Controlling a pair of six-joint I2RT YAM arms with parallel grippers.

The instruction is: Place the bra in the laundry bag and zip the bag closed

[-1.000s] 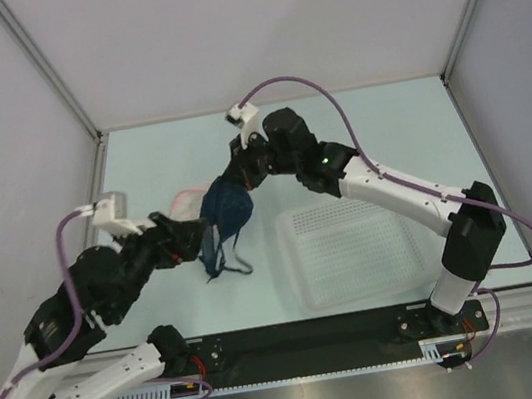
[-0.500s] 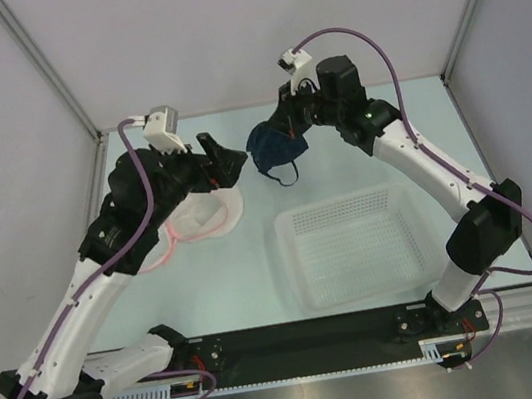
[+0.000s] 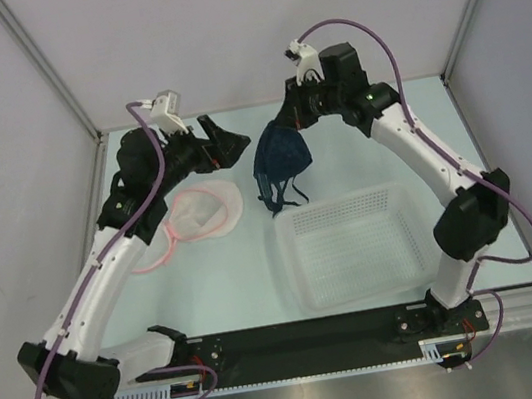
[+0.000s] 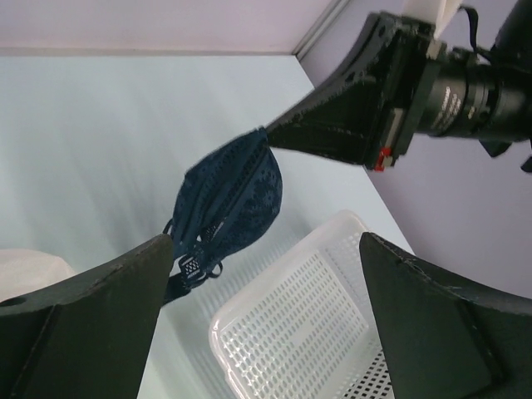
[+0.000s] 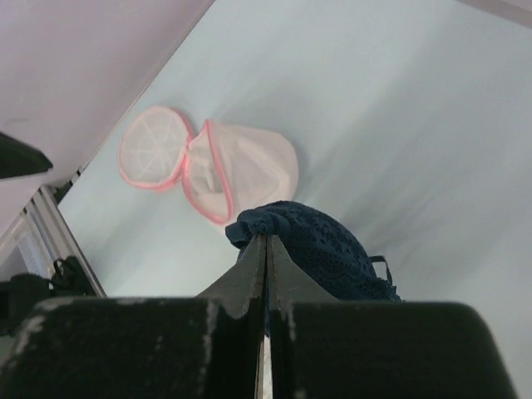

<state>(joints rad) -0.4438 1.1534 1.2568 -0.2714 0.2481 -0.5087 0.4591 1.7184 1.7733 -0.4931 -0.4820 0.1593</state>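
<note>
Bench: Pale green tabletop (image 3: 219, 288), grey panels on three sides; both your arms reach toward the far edge.
Right gripper: the right gripper (image 5: 266, 249) has its fingers pressed together on a fold at the top of the bra.
Bra: the bra (image 3: 279, 154) hangs in the air near the middle of the far edge, with its straps trailing down toward the far-left corner of the white basket (image 3: 354, 246). From above you cannot be sure whether the strap ends clear the bench.
Left gripper: the left gripper (image 3: 229, 143) is spread wide and holds nothing. It is raised just beside the bra, over the far side of the bag.
Laundry bag: the laundry bag (image 3: 205, 212) lies on the left half of the bench with its flap folded out toward the left edge. Nothing pins it down.
Risk, bag slides: if you lower the bra into a loose, slack mouth, the fabric will likely shove the pouch along instead of going in.
Risk, straps: they could hook the basket rim as you cross, or stay outside the pink rim and jam the zipper.
Risk, grip: the pinch holds little cloth, so a quick swing may shake the bra free.
Risk, arms: the two wrists are close together, so moving both toward the bag at once invites a knock.
</note>
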